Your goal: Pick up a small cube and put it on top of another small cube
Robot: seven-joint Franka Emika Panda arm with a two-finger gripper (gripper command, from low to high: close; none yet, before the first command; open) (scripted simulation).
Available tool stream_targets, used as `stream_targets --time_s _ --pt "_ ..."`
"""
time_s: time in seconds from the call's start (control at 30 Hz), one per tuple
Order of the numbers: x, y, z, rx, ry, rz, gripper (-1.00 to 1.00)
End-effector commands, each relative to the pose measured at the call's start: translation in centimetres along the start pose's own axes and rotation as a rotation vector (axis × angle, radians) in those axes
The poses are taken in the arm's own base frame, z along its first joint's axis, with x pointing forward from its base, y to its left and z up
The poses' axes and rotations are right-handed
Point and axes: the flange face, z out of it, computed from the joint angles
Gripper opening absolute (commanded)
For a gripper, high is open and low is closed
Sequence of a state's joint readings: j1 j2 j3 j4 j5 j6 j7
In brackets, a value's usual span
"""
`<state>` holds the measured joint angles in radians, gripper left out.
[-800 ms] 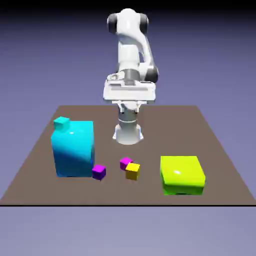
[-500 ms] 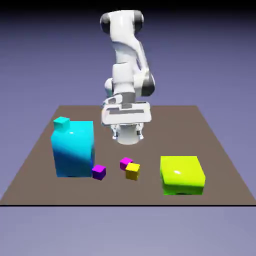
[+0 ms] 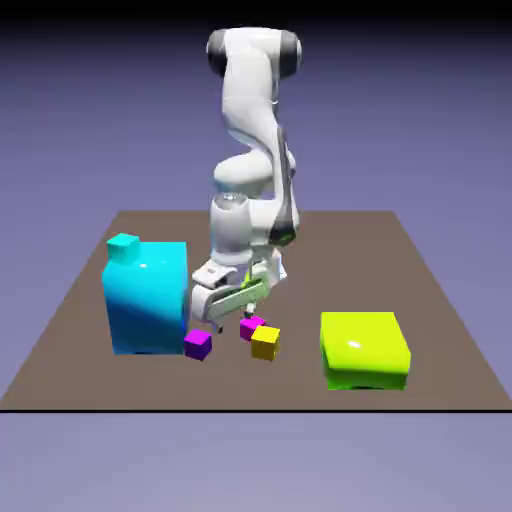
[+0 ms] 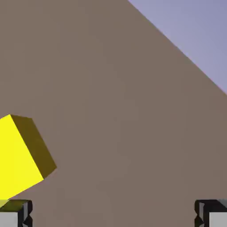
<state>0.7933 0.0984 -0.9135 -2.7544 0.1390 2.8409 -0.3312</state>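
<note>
The tiny dark purple cube (image 3: 197, 344) sits on the table at the front corner of the big cyan block. To the exterior view's right of it rests the tiny yellow-orange cube (image 3: 265, 343), touching a magenta-pink small cube (image 3: 251, 326). My gripper (image 3: 226, 314) hangs low and tilted, just above and behind the purple cube, between it and the magenta one. In the hand view the gripper (image 4: 113, 215) is open with bare table between its fingertips (image 4: 16, 213). A yellow cube (image 4: 20, 155) shows at the left edge. The purple cube is out of the hand view.
A big cyan block (image 3: 147, 296) with a small cyan cube (image 3: 123, 246) on top stands at the exterior view's left, close to the hand. At the right front lies a large lime-green block (image 3: 364, 349). The brown table's (image 3: 440, 300) edge runs near the cubes.
The arm has bent forward and dropped. The hand came down from above the table's middle to just over the small cubes, shifting toward the exterior view's left and tilting. No cube moved.
</note>
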Motion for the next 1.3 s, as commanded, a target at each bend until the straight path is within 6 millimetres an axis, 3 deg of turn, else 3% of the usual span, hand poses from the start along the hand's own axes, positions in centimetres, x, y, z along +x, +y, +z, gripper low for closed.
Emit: stream_targets --time_s 0.0,0.23,0.43,0.8,0.83,1.27 --pt "-0.3 0.5 0.5 -0.017 -0.022 -0.034 0.00" --pt "-1.7 4.1 1.5 -0.142 -0.158 -0.264 0.00" --pt "-1.6 4.6 3.0 -0.158 -0.155 -0.271 0.00" --pt "-2.5 5.0 8.4 -0.145 -0.160 -0.269 0.00" --pt "-2.5 5.0 8.4 -0.145 -0.160 -0.269 -1.00" --pt "-1.6 4.5 2.5 -0.155 -0.156 -0.271 -1.00"
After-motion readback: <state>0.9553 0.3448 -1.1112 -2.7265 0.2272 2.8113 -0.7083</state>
